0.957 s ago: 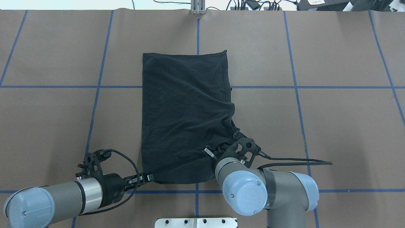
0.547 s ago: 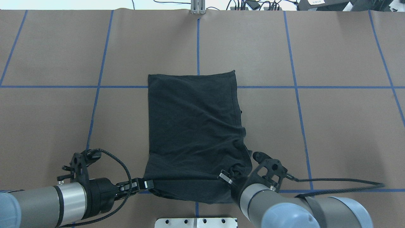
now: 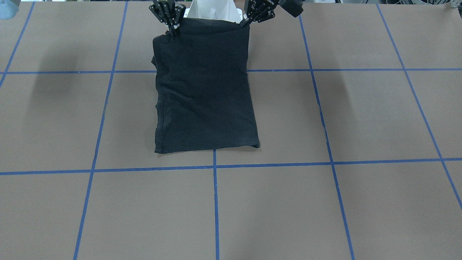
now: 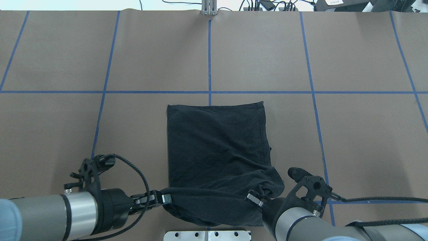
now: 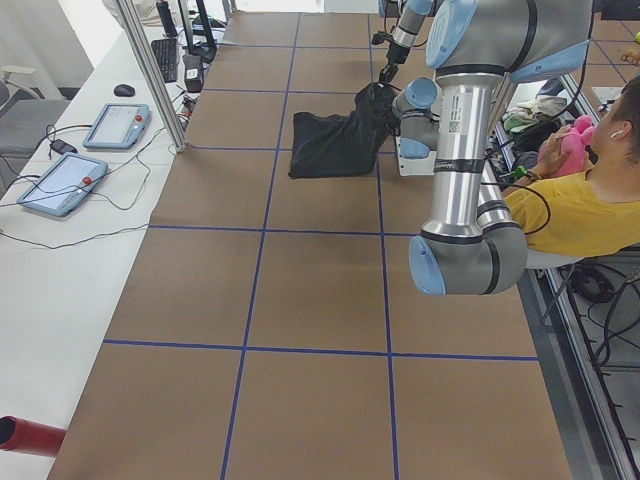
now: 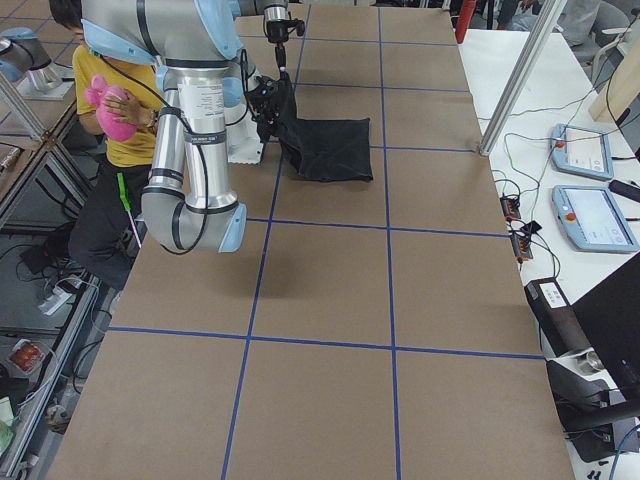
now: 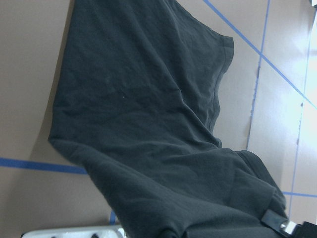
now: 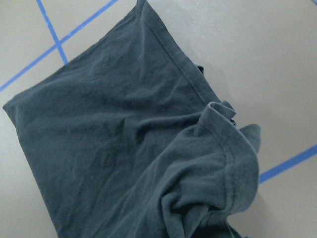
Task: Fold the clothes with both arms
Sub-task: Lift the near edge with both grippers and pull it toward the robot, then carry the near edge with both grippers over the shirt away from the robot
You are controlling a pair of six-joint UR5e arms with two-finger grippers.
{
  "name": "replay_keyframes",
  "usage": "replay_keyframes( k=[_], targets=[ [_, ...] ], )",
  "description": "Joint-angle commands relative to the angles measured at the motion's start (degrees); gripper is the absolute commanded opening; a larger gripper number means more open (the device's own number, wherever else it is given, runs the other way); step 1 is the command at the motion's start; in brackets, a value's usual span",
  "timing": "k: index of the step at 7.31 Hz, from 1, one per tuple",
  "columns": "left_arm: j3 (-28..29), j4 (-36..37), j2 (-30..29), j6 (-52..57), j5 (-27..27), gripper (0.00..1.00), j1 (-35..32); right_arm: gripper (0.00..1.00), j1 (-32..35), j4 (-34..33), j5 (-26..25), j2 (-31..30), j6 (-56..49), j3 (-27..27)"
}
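The black T-shirt [image 4: 214, 144] is folded into a rectangle with no graphic showing. Its far end lies flat on the brown table; its near end is raised and bunched. My left gripper [image 4: 164, 198] is shut on the near left corner. My right gripper [image 4: 254, 197] is shut on the crumpled near right corner. In the front-facing view the T-shirt [image 3: 204, 90] hangs from the left gripper [image 3: 242, 23] and the right gripper [image 3: 174, 30] at the top. Both wrist views are filled with wrinkled T-shirt [image 7: 148, 124] [image 8: 124, 148].
The white base plate [image 4: 207, 235] sits right under the held edge. Blue tape lines [image 4: 209, 92] cross the table. A seated person in yellow [image 5: 580, 210] is behind the robot. Tablets [image 5: 60, 180] and a metal post [image 5: 150, 75] stand on the side bench.
Both grippers have drawn the T-shirt toward the robot. Its far edge has slid back from beyond the cross line to the near side of it. The near edge is lifted.
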Motion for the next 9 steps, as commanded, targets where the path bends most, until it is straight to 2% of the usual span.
replay_keyframes(
  k=[1, 3, 4, 7, 8, 9],
  targets=[
    [7.82, 4.62, -8.81, 3.73, -0.43, 0.00, -5.16, 0.00, 6.22, -0.14, 0.36, 4.81, -1.61, -5.82],
    [11.80, 4.71, -9.71, 7.43, -0.51, 0.00, -9.38, 0.00, 11.94, -0.06, 0.80, 12.27, -3.55, -15.30],
    [13.99, 4.72, -10.15, 8.84, -0.60, 0.00, -11.06, 0.00, 14.84, 0.21, 2.89, 14.57, -4.25, -18.74],
    [23.56, 4.63, -16.73, 10.17, -0.69, 0.00, -14.40, 0.00, 18.46, 0.30, 3.97, 17.05, -5.74, -24.82],
    [27.77, 4.54, -19.18, 12.69, -0.69, 0.00, -15.63, 0.00, 19.17, 0.30, 4.06, 18.88, -5.84, -27.71],
    [29.55, 4.19, -19.73, 13.68, -0.69, 0.00, -16.69, 0.00, 19.87, 0.30, 5.10, 21.16, -5.92, -31.22]
  ],
)
